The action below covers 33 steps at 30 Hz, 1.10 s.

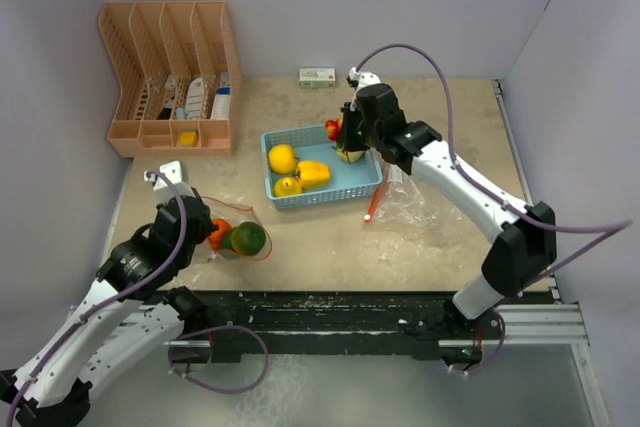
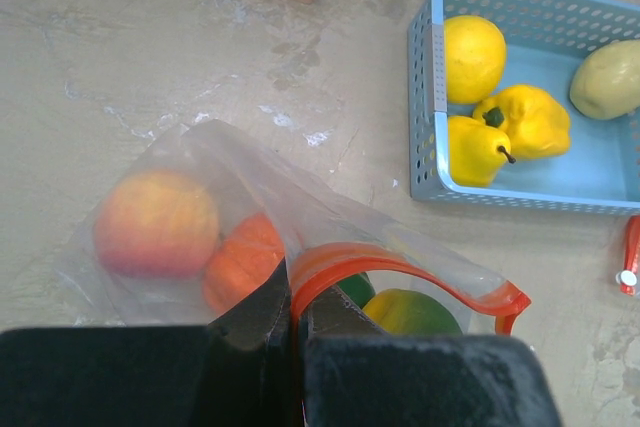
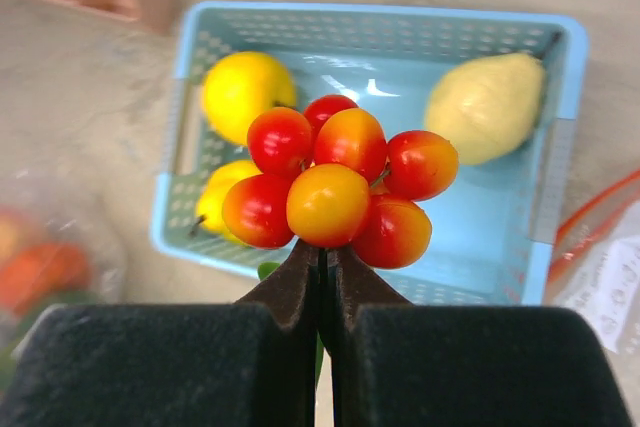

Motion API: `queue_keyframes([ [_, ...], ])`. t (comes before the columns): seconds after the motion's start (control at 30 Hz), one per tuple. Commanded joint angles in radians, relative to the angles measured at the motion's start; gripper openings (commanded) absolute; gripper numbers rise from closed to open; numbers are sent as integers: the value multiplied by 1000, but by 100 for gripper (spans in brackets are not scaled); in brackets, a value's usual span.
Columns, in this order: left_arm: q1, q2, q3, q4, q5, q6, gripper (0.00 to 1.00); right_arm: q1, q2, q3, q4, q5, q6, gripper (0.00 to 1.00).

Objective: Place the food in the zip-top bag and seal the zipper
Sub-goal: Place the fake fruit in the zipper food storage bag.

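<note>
The zip-top bag (image 2: 330, 217) is clear with an orange-red zipper rim and lies at the front left (image 1: 240, 239). It holds a peach-coloured fruit (image 2: 155, 222), an orange one (image 2: 245, 262) and a green-yellow one (image 2: 410, 312). My left gripper (image 2: 297, 297) is shut on the bag's zipper rim and shows in the top view (image 1: 207, 234). My right gripper (image 3: 325, 247) is shut on the stem of a cluster of red-orange berries (image 3: 340, 182), held above the light-blue basket (image 3: 380, 12). A lemon (image 3: 245, 92), a pale fruit (image 3: 485, 107) and other yellow fruits (image 2: 530, 119) lie in the basket (image 1: 325, 197).
A second clear bag with a red zipper (image 1: 405, 202) lies right of the basket. A peach-coloured slotted rack (image 1: 170, 77) stands at the back left. A small box (image 1: 317, 76) sits by the back wall. Walls close in the table on three sides.
</note>
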Motion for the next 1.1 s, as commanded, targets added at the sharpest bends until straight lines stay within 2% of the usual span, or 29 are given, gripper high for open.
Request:
queue_keyframes([
  [0.0, 4, 26, 28, 50, -22, -5, 0, 35, -117, -76, 108, -229, -33, 0],
  [0.23, 4, 75, 38, 88, -9, 6, 0, 217, -219, -165, 237, -353, 3, 0],
  [0.37, 3, 88, 23, 115, 1, 9, 0, 311, -213, -196, 317, -403, 41, 0],
  [0.5, 4, 89, 10, 131, 15, 7, 0, 410, -179, -175, 336, -391, 41, 0],
  [0.87, 4, 87, 2, 172, 37, 31, 0, 496, -46, -116, 353, -417, 69, 0],
  [1.07, 4, 98, -2, 207, 77, 37, 0, 501, 89, 24, 222, -363, 47, 1],
])
